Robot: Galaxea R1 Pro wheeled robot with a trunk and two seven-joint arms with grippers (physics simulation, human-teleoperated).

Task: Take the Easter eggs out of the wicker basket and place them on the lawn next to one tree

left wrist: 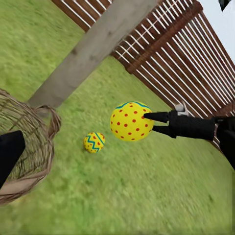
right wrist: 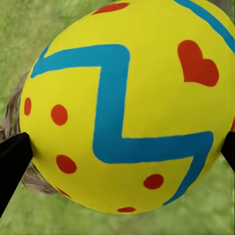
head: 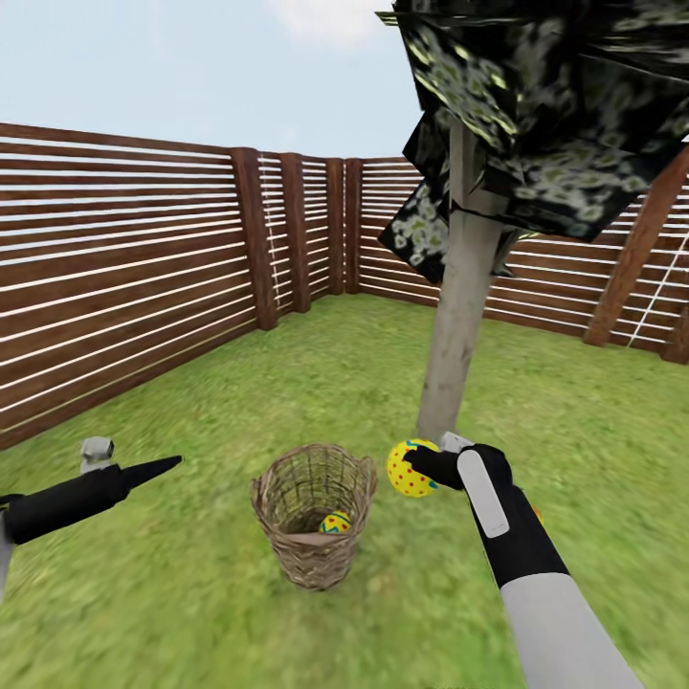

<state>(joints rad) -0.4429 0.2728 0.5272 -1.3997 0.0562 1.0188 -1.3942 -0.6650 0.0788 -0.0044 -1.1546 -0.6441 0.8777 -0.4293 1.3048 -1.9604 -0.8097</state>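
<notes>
One egg (left wrist: 94, 142) lies by the tree (head: 459, 316), the right gripper (head: 424, 469) clasps another (head: 410, 468) near it, a third (head: 335, 522) remains in the basket (head: 313, 517).

A brown wooden fence (head: 124, 277) of horizontal slats encloses the place on every visible side. Thin bright gaps show between the slats, and thick dark posts (head: 254, 239) stand at the joints. The fence makes a corner in the far middle of the head view, where two posts are close together. At the right side one post (head: 636, 249) leans at an angle. Above the fence the sky (head: 191, 67) is pale blue with a soft white cloud near the top. The light is even and bright, like daylight, and no strong shadows fall on the ground.
</notes>
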